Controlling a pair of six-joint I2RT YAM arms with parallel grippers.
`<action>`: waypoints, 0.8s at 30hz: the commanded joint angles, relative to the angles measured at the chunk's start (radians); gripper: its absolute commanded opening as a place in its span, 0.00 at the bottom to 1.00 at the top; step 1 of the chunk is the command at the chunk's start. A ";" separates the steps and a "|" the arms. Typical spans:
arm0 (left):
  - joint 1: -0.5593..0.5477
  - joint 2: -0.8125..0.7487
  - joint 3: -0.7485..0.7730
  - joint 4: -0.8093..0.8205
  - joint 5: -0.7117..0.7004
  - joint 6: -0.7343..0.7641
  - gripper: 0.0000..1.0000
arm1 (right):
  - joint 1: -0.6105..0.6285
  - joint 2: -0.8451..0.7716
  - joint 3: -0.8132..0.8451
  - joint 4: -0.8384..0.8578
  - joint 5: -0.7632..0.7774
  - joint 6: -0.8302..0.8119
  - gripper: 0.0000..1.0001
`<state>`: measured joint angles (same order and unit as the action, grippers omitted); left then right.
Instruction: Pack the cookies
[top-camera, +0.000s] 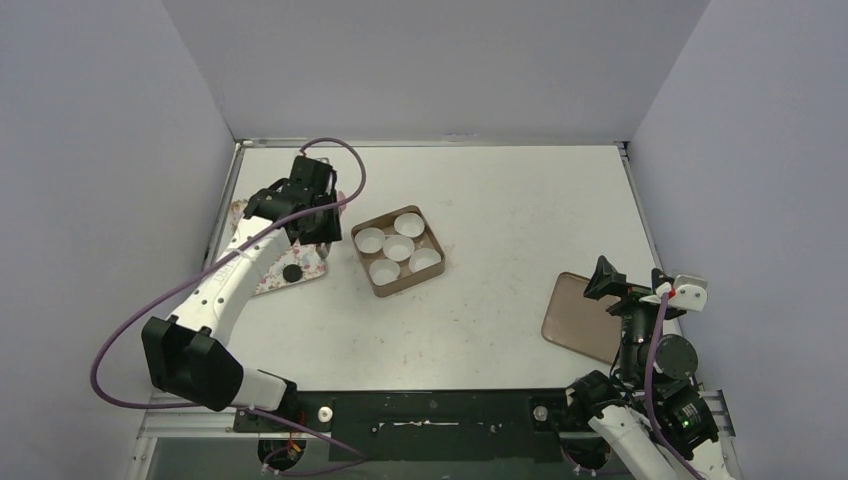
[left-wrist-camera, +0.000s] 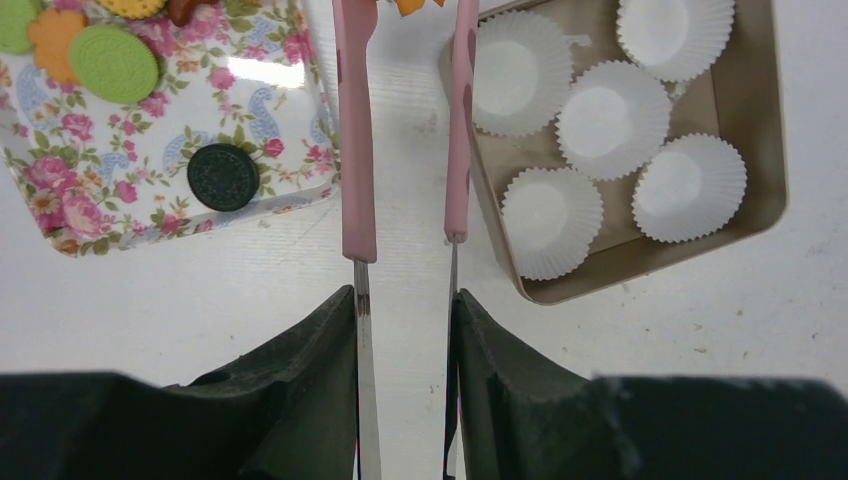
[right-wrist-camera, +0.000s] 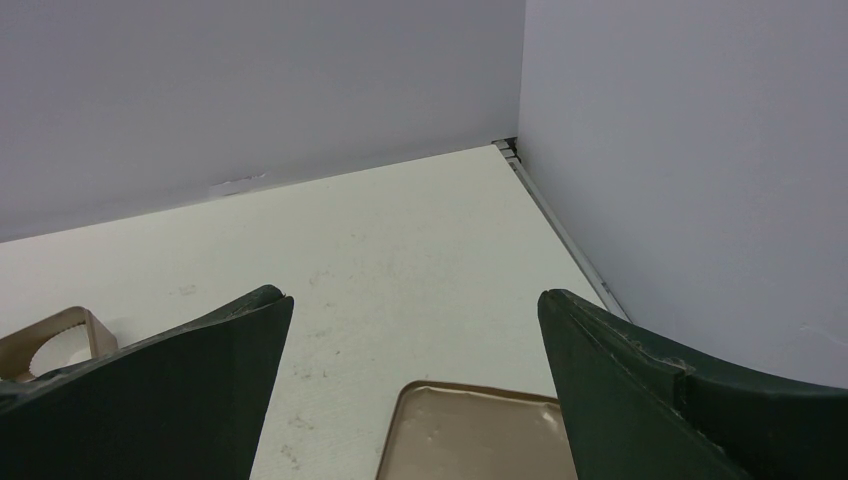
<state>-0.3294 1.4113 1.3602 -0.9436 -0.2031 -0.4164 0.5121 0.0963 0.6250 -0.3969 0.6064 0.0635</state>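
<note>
The left wrist view shows the left hand (left-wrist-camera: 405, 305) clamped on pink-handled metal tongs (left-wrist-camera: 357, 150), an orange cookie (left-wrist-camera: 415, 6) at their tips, between the flowered tray (left-wrist-camera: 90, 200) of cookies (left-wrist-camera: 113, 62) and the tan box (left-wrist-camera: 765, 150). The right hand (right-wrist-camera: 415, 310) gapes wide, empty.

I see my right claw (right-wrist-camera: 415, 297) spread wide over the white bench (right-wrist-camera: 400, 220). A tan tray (right-wrist-camera: 480, 435) lies flat on the bench between its fingers. At the left edge, a box corner (right-wrist-camera: 92, 328) shows one white paper cup (right-wrist-camera: 58, 352).
</note>
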 joint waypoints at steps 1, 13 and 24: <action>-0.089 -0.012 0.048 0.062 0.035 -0.025 0.13 | 0.008 0.005 -0.002 0.039 0.003 -0.009 1.00; -0.286 0.109 0.049 0.239 0.013 -0.050 0.13 | 0.007 0.003 -0.001 0.032 0.008 -0.009 1.00; -0.352 0.252 0.097 0.292 -0.018 -0.040 0.13 | 0.007 -0.003 -0.001 0.028 0.012 -0.009 1.00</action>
<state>-0.6670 1.6432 1.3819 -0.7204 -0.1898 -0.4595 0.5121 0.0963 0.6243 -0.3973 0.6067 0.0635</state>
